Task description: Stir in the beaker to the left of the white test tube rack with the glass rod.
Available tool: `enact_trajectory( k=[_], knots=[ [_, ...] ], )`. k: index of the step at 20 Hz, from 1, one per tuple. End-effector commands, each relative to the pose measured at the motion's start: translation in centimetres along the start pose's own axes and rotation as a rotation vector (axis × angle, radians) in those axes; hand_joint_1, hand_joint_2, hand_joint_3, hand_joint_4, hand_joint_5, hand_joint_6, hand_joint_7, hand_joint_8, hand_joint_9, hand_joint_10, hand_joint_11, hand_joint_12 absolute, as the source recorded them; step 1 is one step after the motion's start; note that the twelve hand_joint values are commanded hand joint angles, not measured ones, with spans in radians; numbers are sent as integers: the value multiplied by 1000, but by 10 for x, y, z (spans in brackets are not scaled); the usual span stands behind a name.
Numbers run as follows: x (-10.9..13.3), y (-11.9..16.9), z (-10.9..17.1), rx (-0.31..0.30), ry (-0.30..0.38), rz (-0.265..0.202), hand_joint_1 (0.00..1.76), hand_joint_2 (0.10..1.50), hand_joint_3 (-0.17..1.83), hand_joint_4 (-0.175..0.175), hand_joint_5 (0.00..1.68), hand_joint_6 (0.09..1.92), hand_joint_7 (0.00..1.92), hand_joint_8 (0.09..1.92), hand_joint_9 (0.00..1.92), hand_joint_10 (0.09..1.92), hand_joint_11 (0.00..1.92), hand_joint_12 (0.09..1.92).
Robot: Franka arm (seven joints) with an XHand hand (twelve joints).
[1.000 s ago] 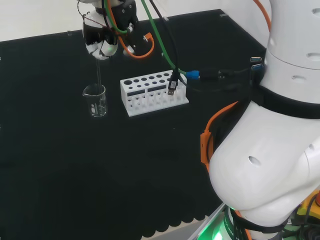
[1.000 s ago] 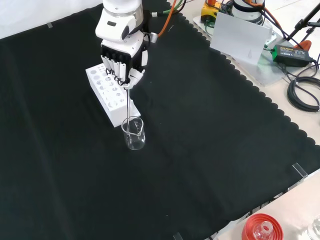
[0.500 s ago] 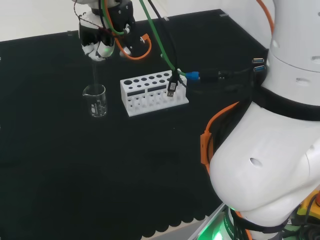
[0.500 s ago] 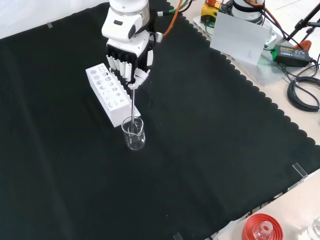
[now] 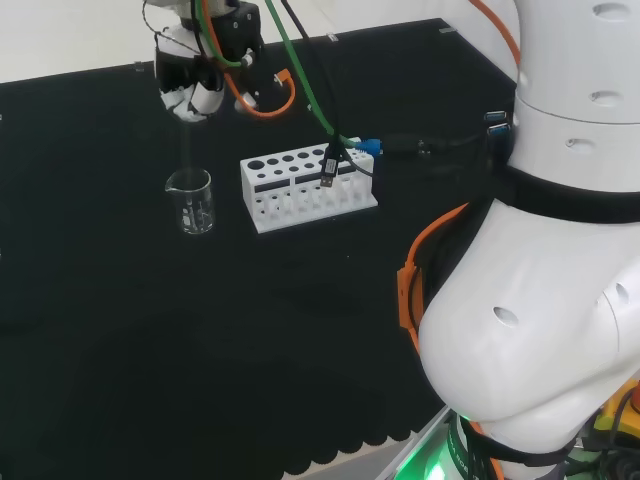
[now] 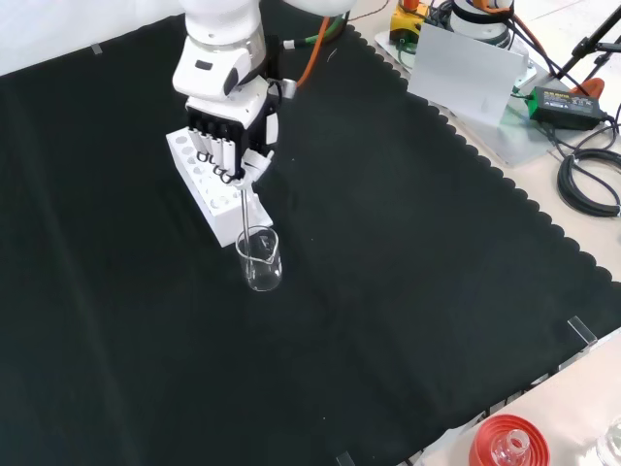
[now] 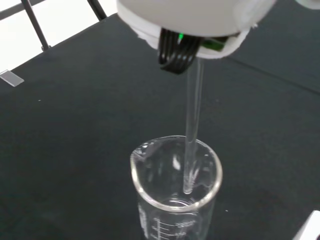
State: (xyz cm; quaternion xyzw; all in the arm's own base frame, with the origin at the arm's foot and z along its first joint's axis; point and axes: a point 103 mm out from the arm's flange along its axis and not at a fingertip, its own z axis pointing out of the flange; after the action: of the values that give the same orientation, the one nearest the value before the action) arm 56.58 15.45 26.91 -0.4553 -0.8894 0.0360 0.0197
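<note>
My hand (image 6: 225, 131) is curled tight around the glass rod (image 7: 192, 127), whose tip hangs inside the beaker (image 6: 260, 258) next to the white test tube rack (image 5: 306, 187), so I think I'm stirring and should next make small circles without bumping the glass.

Glass rod (image 7: 192, 120) tip dips inside the clear beaker (image 7: 175, 190).
</note>
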Motion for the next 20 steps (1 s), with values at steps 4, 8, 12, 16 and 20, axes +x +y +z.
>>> enact_trajectory(
  k=[4, 8, 12, 16, 20],
  knots=[
    [-20, -23, -1, 6, -6, 21, 1335, 591, 760, -175, 1231, 551, 1404, 718, 1679, 592, 1617, 656],
    [-13, -37, -6, 5, -17, 24, 1335, 590, 760, -175, 1231, 550, 1404, 718, 1679, 593, 1617, 657],
    [3, -43, -8, -11, -19, 20, 1335, 590, 760, -175, 1232, 550, 1404, 718, 1679, 593, 1616, 658],
    [16, -41, -11, 7, -27, 31, 1335, 590, 760, -175, 1231, 550, 1404, 718, 1678, 593, 1616, 659],
    [23, -36, -14, 9, -15, 13, 1334, 591, 759, -175, 1231, 550, 1404, 718, 1678, 593, 1615, 660]
  ],
)
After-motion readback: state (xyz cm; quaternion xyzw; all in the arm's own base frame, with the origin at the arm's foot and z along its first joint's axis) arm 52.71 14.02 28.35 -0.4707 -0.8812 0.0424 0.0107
